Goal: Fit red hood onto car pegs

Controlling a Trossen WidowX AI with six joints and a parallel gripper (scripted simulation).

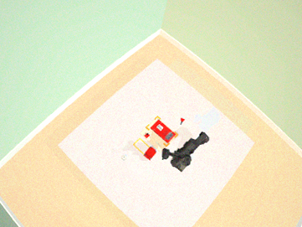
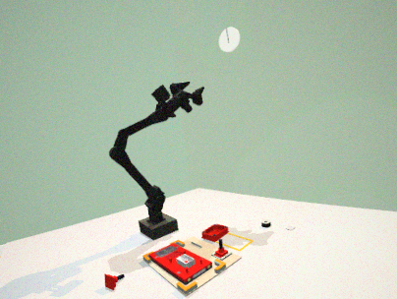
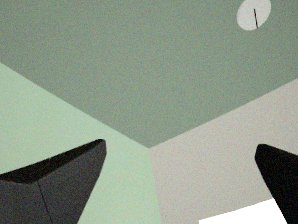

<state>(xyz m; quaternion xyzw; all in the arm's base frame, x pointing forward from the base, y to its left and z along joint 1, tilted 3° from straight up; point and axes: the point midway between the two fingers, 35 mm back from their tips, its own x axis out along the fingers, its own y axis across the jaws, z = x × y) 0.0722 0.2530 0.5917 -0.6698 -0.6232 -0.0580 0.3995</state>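
The red chassis (image 1: pixel 164 132) (image 2: pixel 167 262) sits in the jig (image 2: pixel 235 259) between orange corner blocks. The grey-white engine block (image 1: pixel 160 127) (image 2: pixel 185 260) is on its deck, with thin pegs sticking up around it. The red hood (image 1: pixel 150 153) (image 2: pixel 215 232) lies on the table beside the jig, at one end of a yellow outline. It looks hollow side up in the exterior view; its corner holes are too small to make out. My gripper (image 2: pixel 196 87) (image 3: pixel 181 149) is open and empty, high above the table, its fingers wide apart in the wrist view.
A red piece with a black stem (image 1: pixel 146 135) (image 2: pixel 221 251) stands on the jig board near the hood. Another red piece (image 1: pixel 182 120) (image 2: pixel 111 281) lies on the table across the chassis. A small black round part (image 2: pixel 265 223) and a flat white piece (image 2: pixel 290 227) lie beyond the yellow outline (image 2: pixel 252 241).
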